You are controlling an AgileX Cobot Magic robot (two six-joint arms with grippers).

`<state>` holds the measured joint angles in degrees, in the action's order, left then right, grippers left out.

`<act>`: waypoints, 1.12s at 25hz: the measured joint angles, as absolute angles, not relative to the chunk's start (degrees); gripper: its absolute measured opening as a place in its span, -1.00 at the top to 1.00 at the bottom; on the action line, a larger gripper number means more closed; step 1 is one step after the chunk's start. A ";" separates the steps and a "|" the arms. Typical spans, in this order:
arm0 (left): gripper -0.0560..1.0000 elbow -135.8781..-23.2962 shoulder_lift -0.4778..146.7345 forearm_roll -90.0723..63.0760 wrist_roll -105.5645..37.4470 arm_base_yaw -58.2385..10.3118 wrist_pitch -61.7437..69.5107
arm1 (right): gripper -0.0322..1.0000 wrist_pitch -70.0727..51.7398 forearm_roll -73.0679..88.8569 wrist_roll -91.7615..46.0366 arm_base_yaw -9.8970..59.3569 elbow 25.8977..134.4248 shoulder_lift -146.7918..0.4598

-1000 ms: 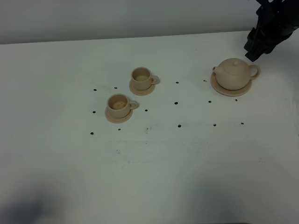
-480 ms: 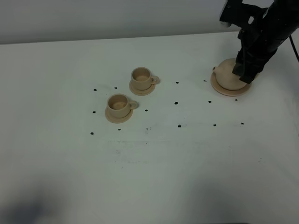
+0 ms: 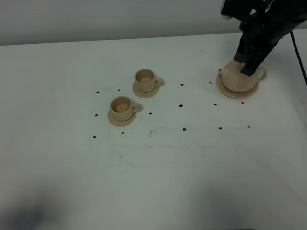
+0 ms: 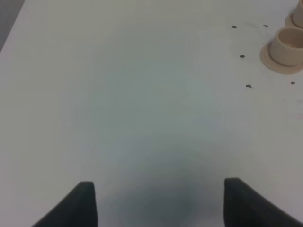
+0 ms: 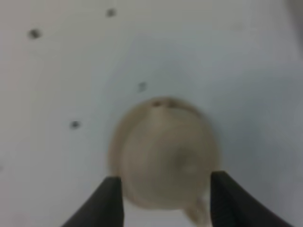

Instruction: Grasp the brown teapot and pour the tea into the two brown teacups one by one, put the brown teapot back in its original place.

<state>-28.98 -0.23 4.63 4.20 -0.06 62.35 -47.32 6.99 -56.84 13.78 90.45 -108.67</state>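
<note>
Exterior high: right end effector (image 3: 248, 70) partly open over one teapot (image 3: 232, 79); two teacups (image 3: 145, 79) (image 3: 122, 106).

Teapot (image 3: 234, 78) on saucer (image 3: 233, 95), right of both teacups (image 3: 145, 79).

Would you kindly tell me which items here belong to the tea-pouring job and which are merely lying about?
Job:
- brown teapot
- wide saucer under it
- rear teacup and front teacup, each on a small saucer
- right claw, open over the teapot

Not the job:
- dark dots on the white table
- left claw, idle
</note>
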 joint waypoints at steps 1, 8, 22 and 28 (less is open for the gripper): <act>-0.22 -28.98 -0.23 4.63 4.20 -0.06 62.35 | 0.15 -45.62 6.94 -56.98 13.19 90.45 -108.67; -0.22 -28.98 -0.23 4.63 4.20 -0.06 62.35 | 0.15 -42.76 5.82 -57.70 7.95 90.45 -108.67; -0.22 -28.98 -0.23 4.63 4.20 -0.06 62.35 | 0.15 -46.28 5.61 -61.66 1.66 100.34 -117.09; -0.22 -28.98 -0.23 4.63 4.20 -0.06 62.35 | 0.15 -55.38 4.73 -65.74 1.73 110.94 -123.81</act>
